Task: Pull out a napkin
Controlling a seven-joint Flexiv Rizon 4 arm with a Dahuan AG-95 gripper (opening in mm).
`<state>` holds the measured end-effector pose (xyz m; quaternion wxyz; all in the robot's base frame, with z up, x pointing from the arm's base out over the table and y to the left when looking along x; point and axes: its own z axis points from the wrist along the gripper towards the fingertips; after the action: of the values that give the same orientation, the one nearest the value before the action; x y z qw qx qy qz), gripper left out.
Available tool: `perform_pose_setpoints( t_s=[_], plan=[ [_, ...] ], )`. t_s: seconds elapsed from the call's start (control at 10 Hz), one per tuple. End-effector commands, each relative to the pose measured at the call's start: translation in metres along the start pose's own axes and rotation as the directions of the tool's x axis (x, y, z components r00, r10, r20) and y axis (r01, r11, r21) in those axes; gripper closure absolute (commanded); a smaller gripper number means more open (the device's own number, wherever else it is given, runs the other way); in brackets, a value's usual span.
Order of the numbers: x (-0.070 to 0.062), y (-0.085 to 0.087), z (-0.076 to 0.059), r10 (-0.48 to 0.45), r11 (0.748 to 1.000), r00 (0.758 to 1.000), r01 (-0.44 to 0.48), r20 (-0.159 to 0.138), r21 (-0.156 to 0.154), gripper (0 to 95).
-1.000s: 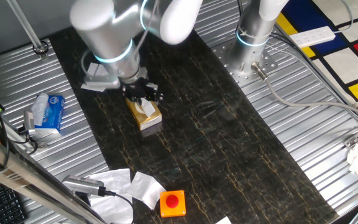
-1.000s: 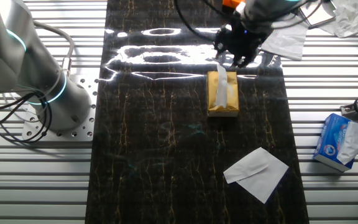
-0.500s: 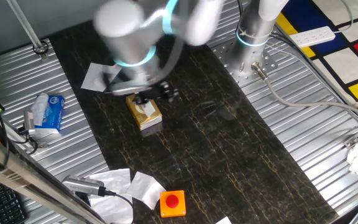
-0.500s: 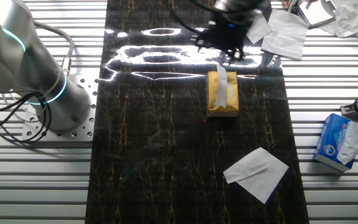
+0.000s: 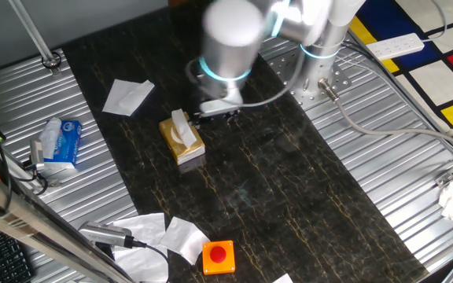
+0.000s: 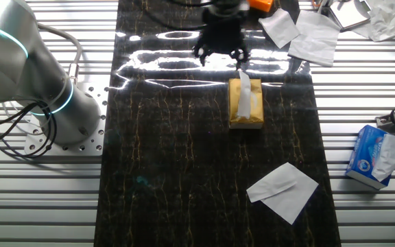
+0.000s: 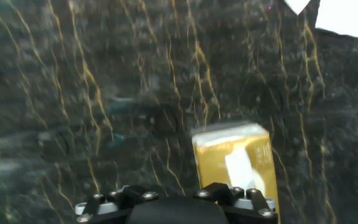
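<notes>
Gripper (image 6: 221,49) hangs upper-centre, jaws open — best to centre over the tissue box's (image 6: 245,104) napkin tuft (image 6: 243,96), then pinch low.

Two fixed cameras look down from opposite sides, sharing the dark mat (image 5: 289,196) and tissue box (image 6: 245,103); the hand camera sits close above (blurred).

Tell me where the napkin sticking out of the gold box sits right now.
In one fixed view, the napkin rises from the slot of the tan-gold box mid-mat, just left of the gripper, which is clear of it.
</notes>
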<state>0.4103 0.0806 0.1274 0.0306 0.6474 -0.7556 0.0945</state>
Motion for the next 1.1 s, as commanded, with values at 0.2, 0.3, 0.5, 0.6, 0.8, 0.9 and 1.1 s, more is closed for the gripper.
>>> perform_pose_setpoints(
  t_s=[0.2,0.3,0.5,0.6,0.8,0.9,1.1],
  plan=[
    [0.022,-0.005,0.019,-0.004,0.999,1.0,0.004,-0.006,0.053,19.0],
    [0.023,-0.008,0.023,0.001,0.999,1.0,-0.001,0.003,0.054,19.0],
    [0.021,-0.018,0.022,0.03,0.998,0.999,-0.032,0.039,0.046,19.0],
    [0.019,-0.026,0.018,0.029,0.998,0.999,-0.031,0.04,0.046,19.0],
    [0.023,-0.044,0.015,0.017,0.999,0.999,-0.019,0.039,0.046,19.0],
    [0.024,-0.048,0.017,0.014,0.999,0.999,-0.016,0.04,0.04,19.0],
    [0.021,-0.04,0.032,0.026,0.999,0.997,-0.029,0.072,0.04,19.0]
  ],
)
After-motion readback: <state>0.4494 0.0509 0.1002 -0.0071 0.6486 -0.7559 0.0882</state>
